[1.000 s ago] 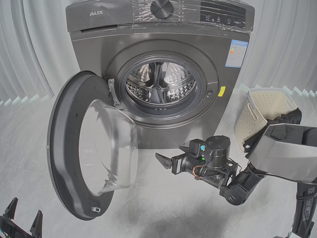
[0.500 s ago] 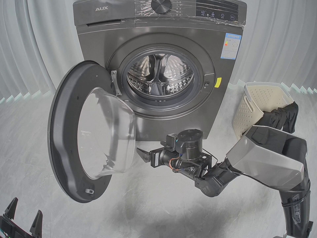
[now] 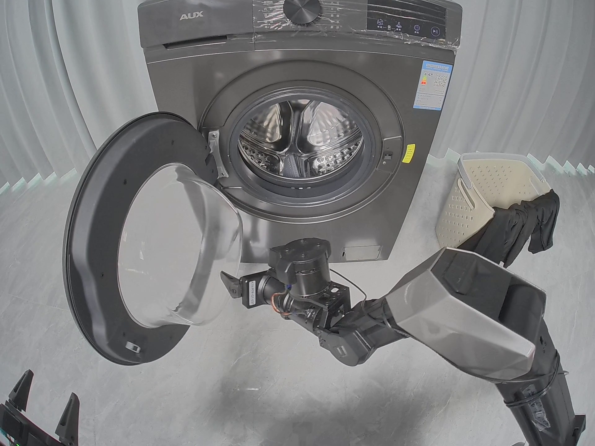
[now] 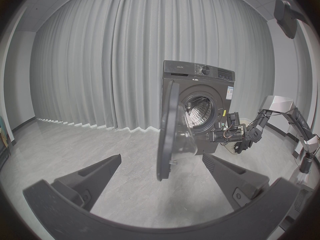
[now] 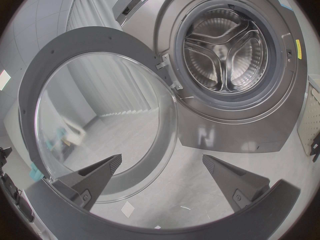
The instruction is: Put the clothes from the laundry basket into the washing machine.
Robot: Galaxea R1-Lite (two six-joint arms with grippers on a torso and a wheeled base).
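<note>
Clothes [image 3: 520, 224]: one black garment, draped over the near rim of the basket [image 3: 489, 184], half in and half hanging outside. I can't see whether more lies under it. The basket sits tilted on the floor just right of the washer [image 3: 297, 51], on my right arm's side, so I read that arm as the one meant to fetch. The hanging fold looks like the easy place to grab.

Nothing is loaded yet: the drum [image 3: 302, 137] is bare metal and its mouth is unblocked.

The door [image 3: 105, 230] is swung out on its left hinge, glass bowl facing me. That keeps the opening free for an arm coming in from the right.

Right gripper [image 3: 230, 283] is low in front of the washer, stretched toward the door, tips just beside the edge of the glass bowl. Touching or not, I can't tell. Its wrist view shows the fingers [image 5: 100, 170] spread wide with nothing between them, door and drum ahead. My guess is it is there to mind the door, not the laundry; it is well apart from the basket.

Left gripper [image 3: 43, 404] is parked low at my near left, well clear of the door, fingers spread and holding nothing.

Next call: bring the right arm over to the basket.
</note>
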